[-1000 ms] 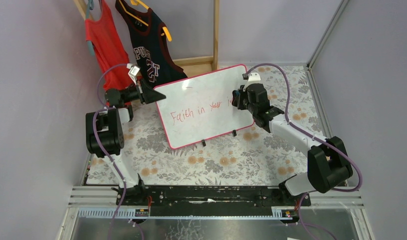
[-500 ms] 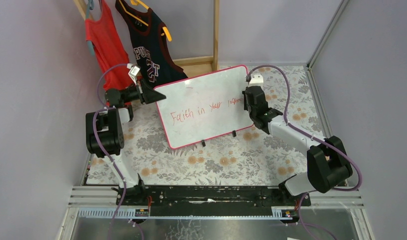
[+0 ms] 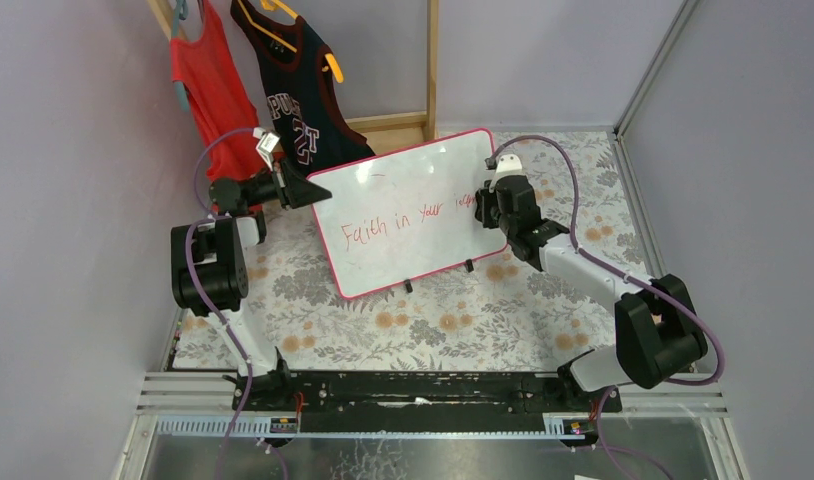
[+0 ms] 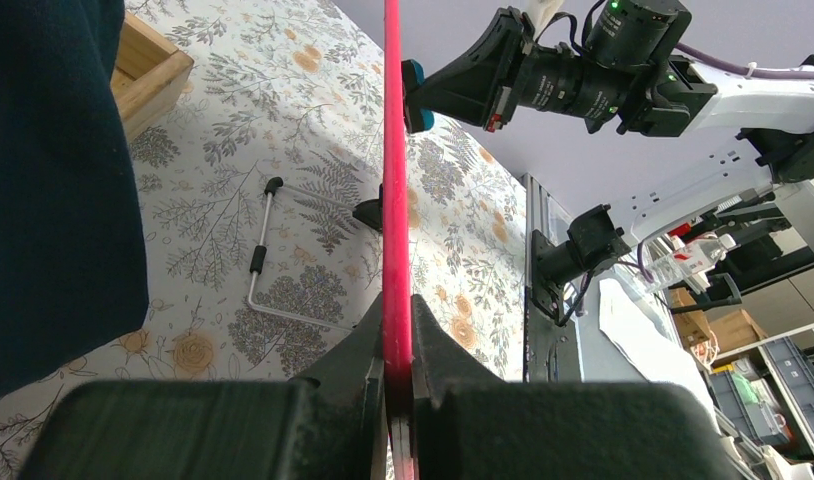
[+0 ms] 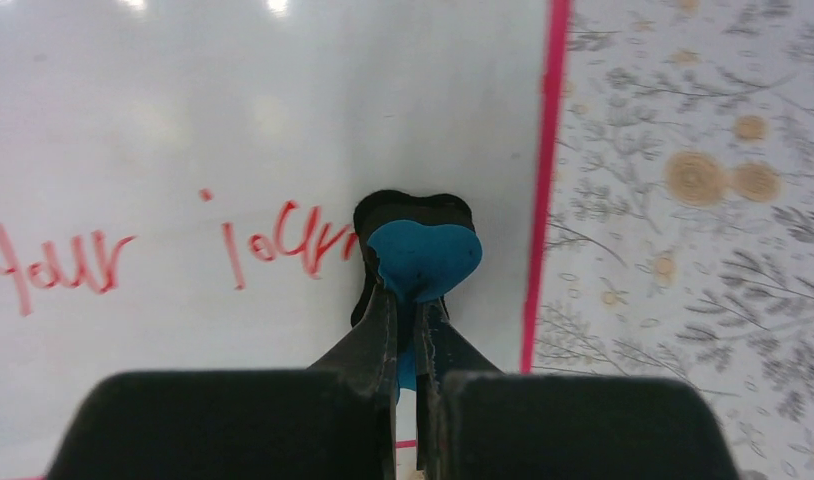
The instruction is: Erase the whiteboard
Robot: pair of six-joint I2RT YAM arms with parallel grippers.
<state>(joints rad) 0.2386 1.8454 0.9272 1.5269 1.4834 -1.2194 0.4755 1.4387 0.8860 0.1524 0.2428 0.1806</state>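
Note:
The whiteboard (image 3: 413, 170) stands tilted on the floral table, its pink-red frame around red lettering (image 3: 398, 218). My left gripper (image 3: 316, 190) is shut on the board's left edge; in the left wrist view the fingers (image 4: 368, 350) pinch the red frame (image 4: 393, 150). My right gripper (image 3: 480, 207) is shut on a blue eraser (image 5: 423, 255), whose black pad presses on the board face (image 5: 233, 110) just right of the last red word (image 5: 283, 245). The right gripper (image 5: 408, 315) sits near the board's right frame (image 5: 543, 200).
A red shirt (image 3: 208, 90) and a dark jersey (image 3: 298, 95) hang on a wooden rack (image 3: 431, 70) behind the board. A thin metal rod with black grips (image 4: 266, 235) lies on the floral cloth (image 3: 443, 310) behind the board. Grey walls enclose the table.
The right gripper with the eraser swung right toward the board's edge, then came back left onto the end of the writing. The left gripper kept still on the frame.

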